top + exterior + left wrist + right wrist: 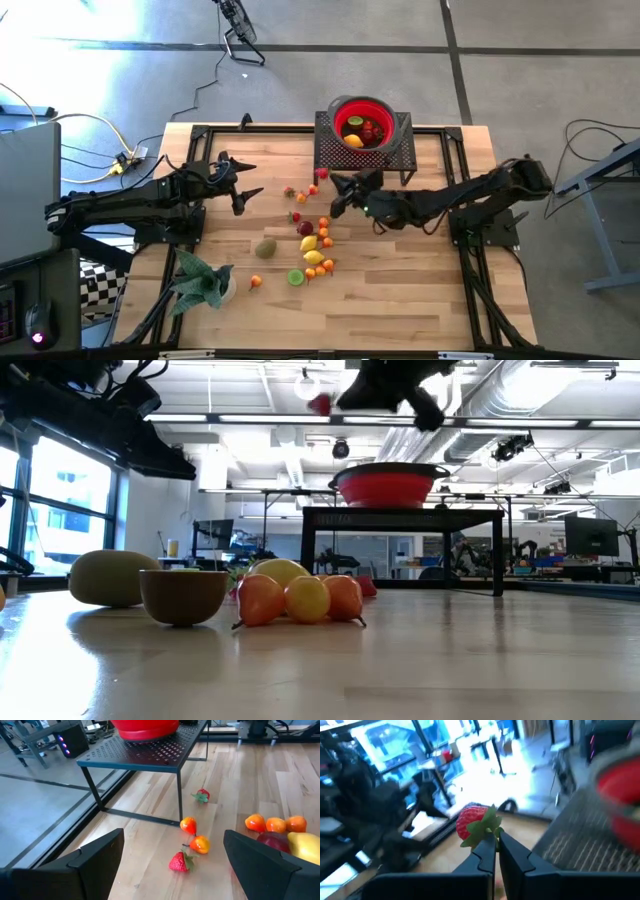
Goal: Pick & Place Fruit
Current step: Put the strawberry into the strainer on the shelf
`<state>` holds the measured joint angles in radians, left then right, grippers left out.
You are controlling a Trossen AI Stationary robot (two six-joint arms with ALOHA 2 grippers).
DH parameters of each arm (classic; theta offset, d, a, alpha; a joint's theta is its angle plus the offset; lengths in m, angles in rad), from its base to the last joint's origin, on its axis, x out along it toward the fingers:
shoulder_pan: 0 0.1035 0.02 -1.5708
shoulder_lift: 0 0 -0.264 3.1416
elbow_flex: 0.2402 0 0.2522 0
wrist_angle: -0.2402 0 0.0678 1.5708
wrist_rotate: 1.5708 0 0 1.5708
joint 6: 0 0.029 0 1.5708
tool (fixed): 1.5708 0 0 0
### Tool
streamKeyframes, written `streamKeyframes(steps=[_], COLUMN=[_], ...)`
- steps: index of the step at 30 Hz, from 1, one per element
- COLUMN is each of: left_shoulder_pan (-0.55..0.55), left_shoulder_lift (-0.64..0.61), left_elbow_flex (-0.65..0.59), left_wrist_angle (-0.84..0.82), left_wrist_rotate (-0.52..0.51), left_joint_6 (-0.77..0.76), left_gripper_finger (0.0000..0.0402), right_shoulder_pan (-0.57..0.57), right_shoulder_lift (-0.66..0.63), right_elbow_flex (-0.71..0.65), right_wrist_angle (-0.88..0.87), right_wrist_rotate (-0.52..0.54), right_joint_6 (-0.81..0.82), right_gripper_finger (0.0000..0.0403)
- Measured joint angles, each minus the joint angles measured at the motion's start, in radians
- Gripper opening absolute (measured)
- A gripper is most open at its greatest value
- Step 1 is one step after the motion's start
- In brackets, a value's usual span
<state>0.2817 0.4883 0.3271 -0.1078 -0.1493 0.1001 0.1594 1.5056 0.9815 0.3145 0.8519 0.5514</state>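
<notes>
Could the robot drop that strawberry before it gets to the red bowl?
It might. The right gripper pinches the strawberry only by its green leaves, so it could slip loose mid-air. The red bowl sits up on a black mesh stand, so a dropped berry could bounce off onto the table.

Two dark jointed arms; black claws

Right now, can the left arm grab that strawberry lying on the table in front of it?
Probably yes. The left gripper is open and holds nothing, and the strawberry lies on bare wood between its fingers' line of sight. Only two small oranges sit close behind it; the right gripper is busy elsewhere.
</notes>
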Motion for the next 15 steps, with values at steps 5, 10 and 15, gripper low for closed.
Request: streamKeyframes(steps=[5, 10, 15], left_shoulder_pan=[0.0, 0.0, 0.0], left_shoulder_lift=[0.0, 0.0, 0.0], left_elbow_flex=[0.0, 0.0, 0.0], left_wrist_angle=[0.0, 0.0, -0.001], left_wrist_rotate=[0.0, 0.0, 0.0], left_joint_6=[0.0, 0.0, 0.0], left_gripper_finger=[0.0337, 0.0337, 0.0337], right_shoulder_pan=[-0.033, -0.065, -0.097], right_shoulder_lift=[-0.044, -0.076, -0.103], right_elbow_flex=[-0.001, -0.001, -0.001], right_wrist_angle=[0.073, 0.109, 0.111], right_wrist_rotate=[0.021, 0.017, 0.013], right_joint_6=[-0.148, -0.244, -0.344], right_gripper_finger=[0.0004, 0.0004, 0.0004])
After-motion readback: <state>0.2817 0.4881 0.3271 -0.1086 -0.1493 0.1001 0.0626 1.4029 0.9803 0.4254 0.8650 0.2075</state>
